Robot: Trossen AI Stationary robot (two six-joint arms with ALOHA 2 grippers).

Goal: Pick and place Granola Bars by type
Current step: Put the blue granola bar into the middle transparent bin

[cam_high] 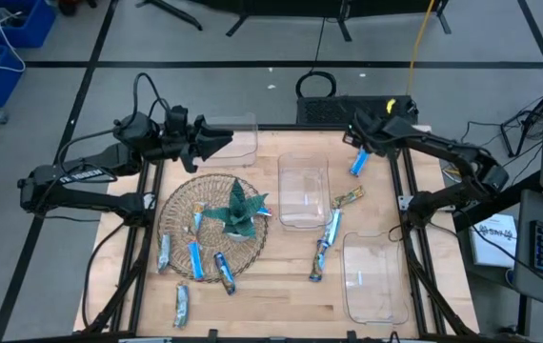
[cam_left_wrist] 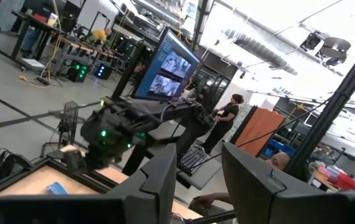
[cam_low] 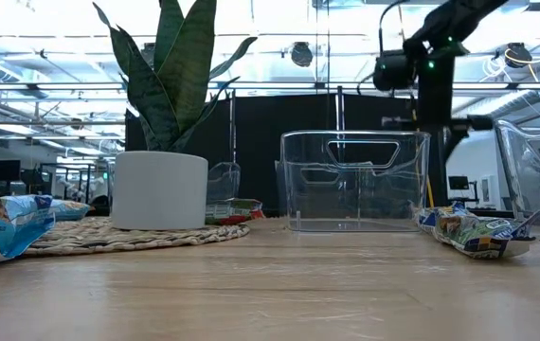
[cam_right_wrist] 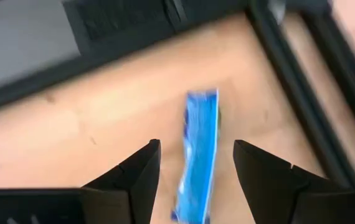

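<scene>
Jaws of our right gripper (cam_right_wrist: pixel 196 163) stand open above the desk (cam_high: pixel 281 295), one finger to each side of a blue granola bar (cam_right_wrist: pixel 198 152) that lies flat on the wood; the fingers (cam_right_wrist: pixel 127 177) do not touch it. In the high view that same bar (cam_high: pixel 358 164) sits in the upper right of the frame, just beside the desk's right rail, with the right gripper (cam_high: pixel 361 136) over it near the far edge.

Our left gripper (cam_high: pixel 216 143) waits at the upper left of the high view, raised over the far edge of the desk, and its jaws are open too, holding nothing (cam_left_wrist: pixel 199 171).

Other granola bars are spread about. A greenish-gold bar (cam_high: pixel 350 197) lies right of the middle clear bin (cam_high: pixel 303 191), and two blue bars (cam_high: pixel 326 243) lie in a line below it, between that bin and the lower clear bin (cam_high: pixel 374 276). A third clear bin (cam_high: pixel 236 138) stands near the left gripper. At lower left, blue bars lie on and beside the woven mat (cam_high: pixel 178 205), one (cam_high: pixel 181 305) well below it near the front edge. The potted plant (cam_high: pixel 238 211) stands on the mat.

In the left wrist view a person (cam_left_wrist: pixel 227 121) stands in the room beyond.
</scene>
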